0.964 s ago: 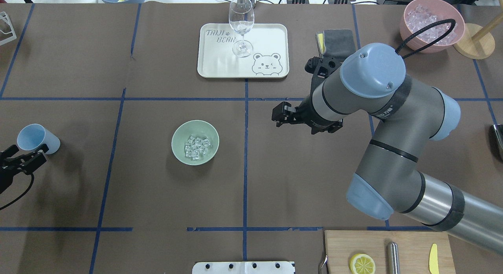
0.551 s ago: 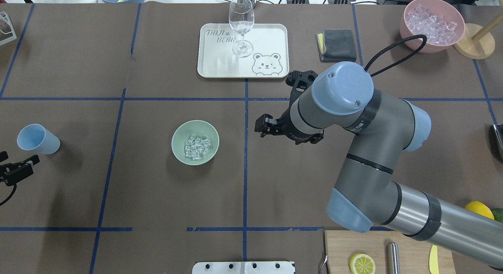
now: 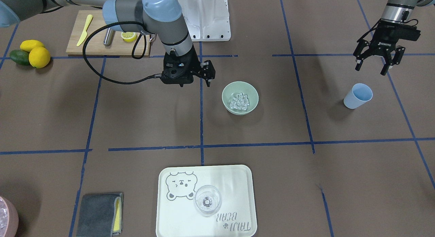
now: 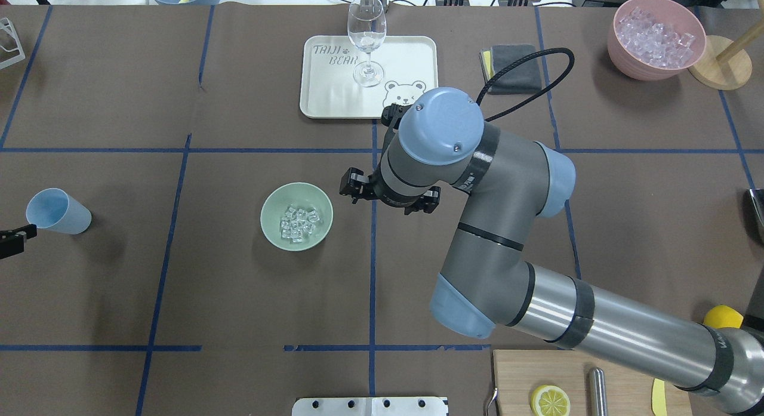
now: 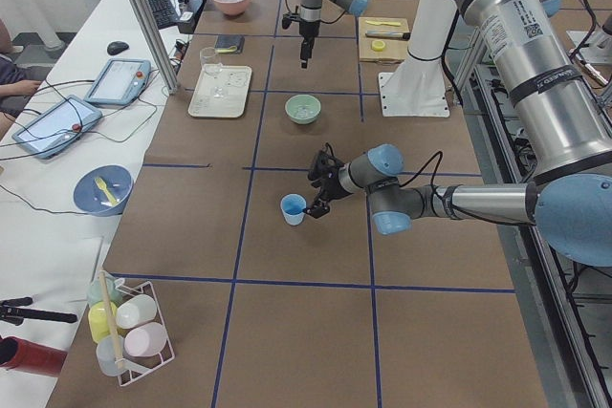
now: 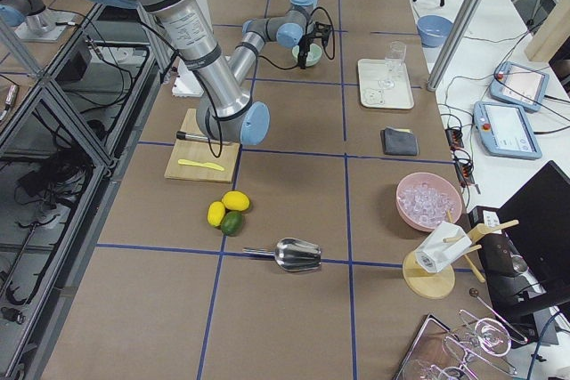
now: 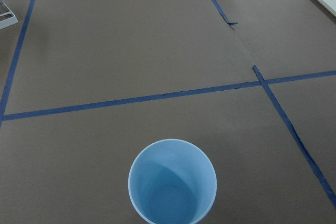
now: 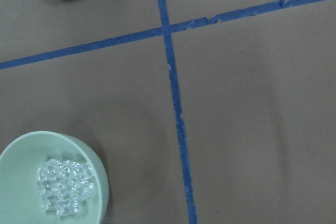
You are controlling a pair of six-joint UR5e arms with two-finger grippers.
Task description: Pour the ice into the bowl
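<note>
The right gripper point(image 4: 346, 185), jaws apart and empty, hangs beside the bowl point(image 4: 268, 216), probably light rigid plastic best pinched at its rim; its ice point(image 4: 300, 222) is slippery.

We see bright, even light from overhead; soft shadows lie on the desk point(image 4: 239, 284) beside bowl point(image 4: 267, 216) and cup point(image 4: 58, 210). Views are sharp; ice point(image 4: 300, 223) glints.

Left claw point(image 3: 372, 67) hangs with jaws spread; right claw point(image 3: 208, 75) points straight down.
</note>
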